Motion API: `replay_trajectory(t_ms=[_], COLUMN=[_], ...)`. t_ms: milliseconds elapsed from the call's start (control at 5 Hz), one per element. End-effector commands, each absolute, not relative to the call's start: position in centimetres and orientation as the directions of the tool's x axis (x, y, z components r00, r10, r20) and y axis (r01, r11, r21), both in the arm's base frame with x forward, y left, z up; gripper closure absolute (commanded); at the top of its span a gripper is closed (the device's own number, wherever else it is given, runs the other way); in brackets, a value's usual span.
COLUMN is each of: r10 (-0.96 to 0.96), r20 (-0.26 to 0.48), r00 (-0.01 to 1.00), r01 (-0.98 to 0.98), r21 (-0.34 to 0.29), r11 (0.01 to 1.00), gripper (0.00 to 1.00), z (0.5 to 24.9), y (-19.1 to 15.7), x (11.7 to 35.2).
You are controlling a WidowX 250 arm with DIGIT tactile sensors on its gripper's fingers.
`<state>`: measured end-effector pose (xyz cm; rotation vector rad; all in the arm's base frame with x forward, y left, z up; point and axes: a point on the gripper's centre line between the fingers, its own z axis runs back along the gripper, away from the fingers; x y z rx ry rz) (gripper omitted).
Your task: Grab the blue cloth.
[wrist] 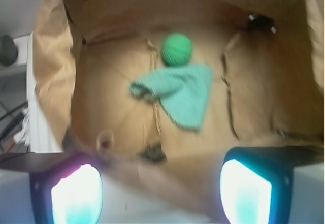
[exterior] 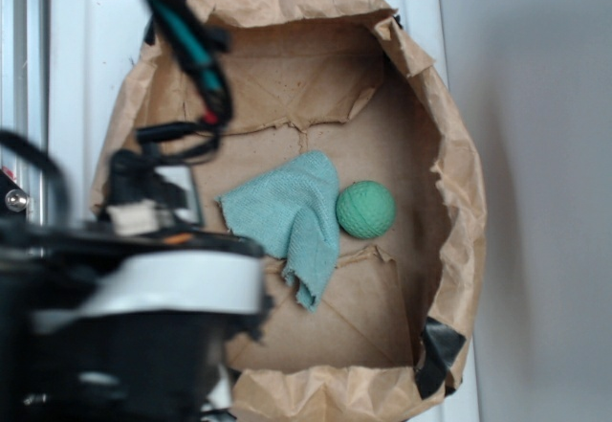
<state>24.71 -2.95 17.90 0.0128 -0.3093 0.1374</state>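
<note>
The blue cloth (exterior: pixel 292 219) lies crumpled on the cardboard floor of a brown paper-lined box (exterior: pixel 449 154), one corner trailing toward the front. A green textured ball (exterior: pixel 365 210) rests against its right side. In the wrist view the blue cloth (wrist: pixel 181 93) sits mid-frame with the green ball (wrist: pixel 176 49) just beyond it. My gripper (wrist: pixel 161 183) is open, its two glowing fingers wide apart with nothing between them, held above the box's near wall and well short of the cloth. In the exterior view the arm (exterior: pixel 143 250) fills the lower left, beside the box's left wall.
The box's crumpled paper walls (exterior: pixel 287 1) rise all around the floor. Black tape (exterior: pixel 438 350) patches the front right corner. The box stands on a white surface (exterior: pixel 81 77). Cables (exterior: pixel 191 49) run over the box's left rim.
</note>
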Motion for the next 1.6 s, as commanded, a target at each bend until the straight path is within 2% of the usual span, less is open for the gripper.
replay_trajectory(t_ms=[0, 400, 1200, 1400], r10=[0.221, 0.286, 0.286, 0.283], r20=[0.294, 0.268, 0.268, 0.252], r00=[0.93, 0.92, 0.92, 0.926], r01=[-0.238, -0.316, -0.316, -0.312], r21=[0.022, 0.078, 0.078, 0.082], r11=[0.971, 0.945, 0.945, 0.947], gripper=[0.0, 0.0, 0.0, 0.0], z=[14.6, 12.2, 12.2, 10.1], y=[-0.1, 0.8, 0.8, 0.7], x=[29.1, 30.6, 30.6, 30.5])
